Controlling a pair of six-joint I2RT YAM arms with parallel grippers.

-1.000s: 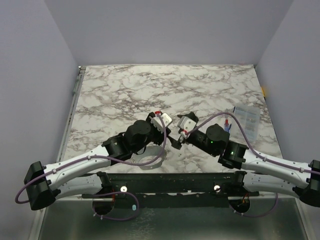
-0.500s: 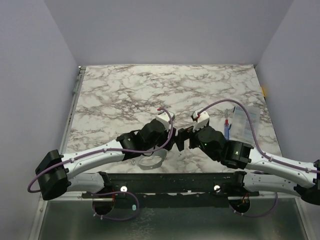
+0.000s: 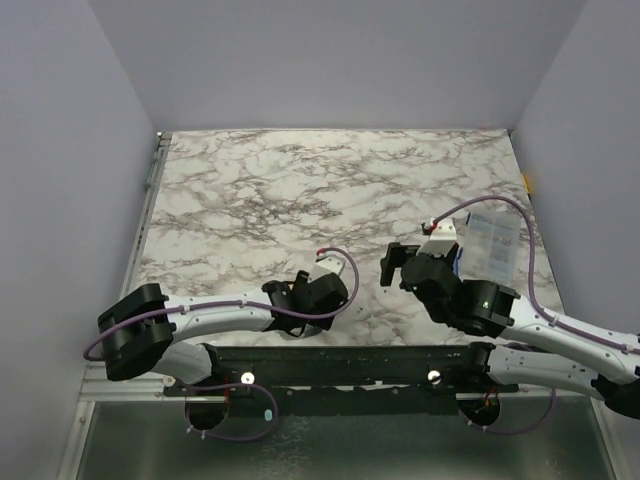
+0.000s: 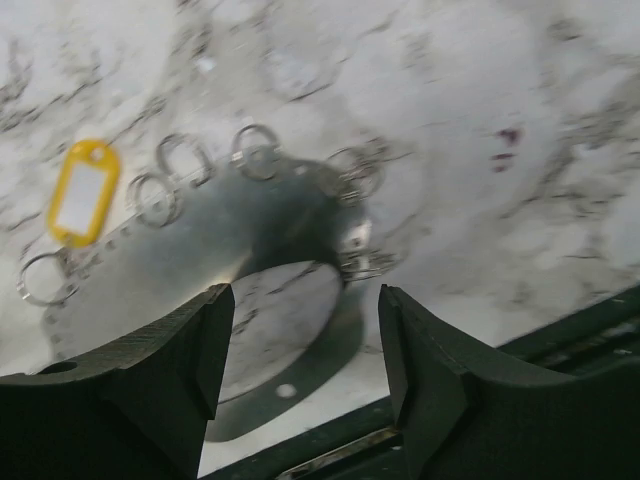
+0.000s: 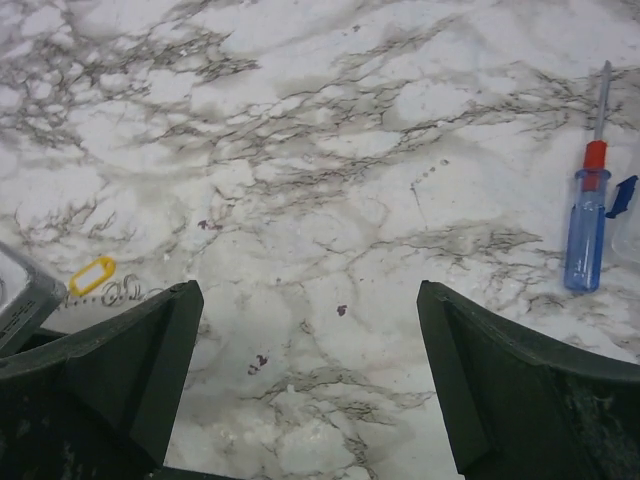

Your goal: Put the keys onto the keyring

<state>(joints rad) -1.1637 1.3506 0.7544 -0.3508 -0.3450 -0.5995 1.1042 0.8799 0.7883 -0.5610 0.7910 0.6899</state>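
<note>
silvery keyring (image 4: 258, 155) seemingly touches grey disc (image 4: 200, 240); left pincer (image 4: 300, 305) and right pincer (image 5: 308, 300) gape empty.

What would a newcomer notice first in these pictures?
Probably the yellow key tag, bright against the marble table, beside a row of silvery wire rings ahead of the left gripper. Next, the blue-and-red screwdriver lying at the right, beyond the wide-open right gripper.
</note>
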